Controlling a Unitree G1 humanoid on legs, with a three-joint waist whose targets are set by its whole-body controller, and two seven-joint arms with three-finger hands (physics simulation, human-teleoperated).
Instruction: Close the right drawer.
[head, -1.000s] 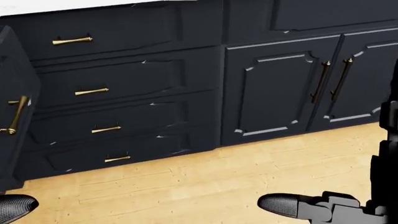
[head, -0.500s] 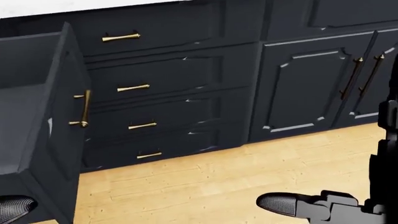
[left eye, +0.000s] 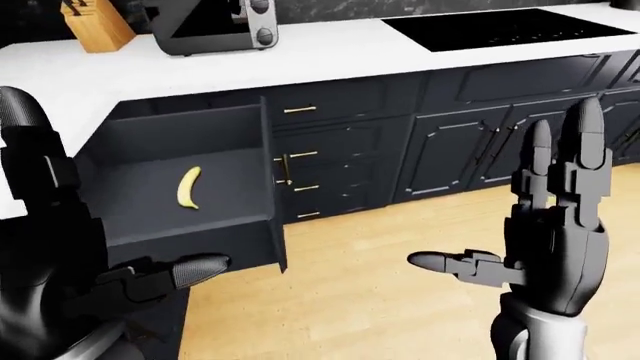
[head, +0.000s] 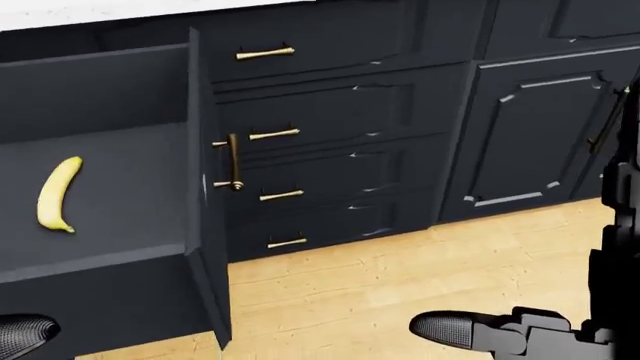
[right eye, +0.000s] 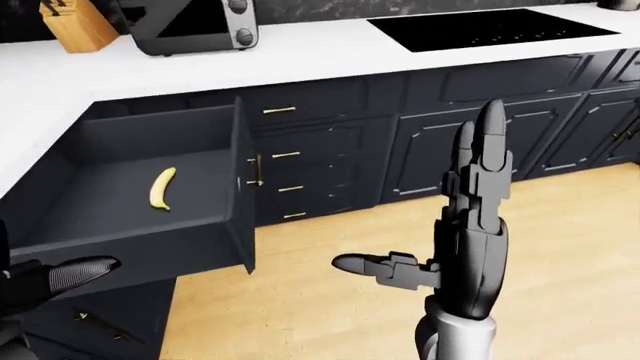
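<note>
Plainly, right hand (right eye: 470, 232) wide open, empty, well apart from the open drawer (right eye: 130, 187).

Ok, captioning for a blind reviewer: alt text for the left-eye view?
An open dark drawer holds a banana; its front panel juts out. Both robot hands, left and right, hang open, touching nothing.

Open drawer (left eye: 190, 225) jutting over bare floor (left eye: 380, 277) beside it.

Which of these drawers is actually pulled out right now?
The large drawer at the left-eye view's left, holding a banana. Its brass handle lies horizontal; the small drawers beside it sit flush.
</note>
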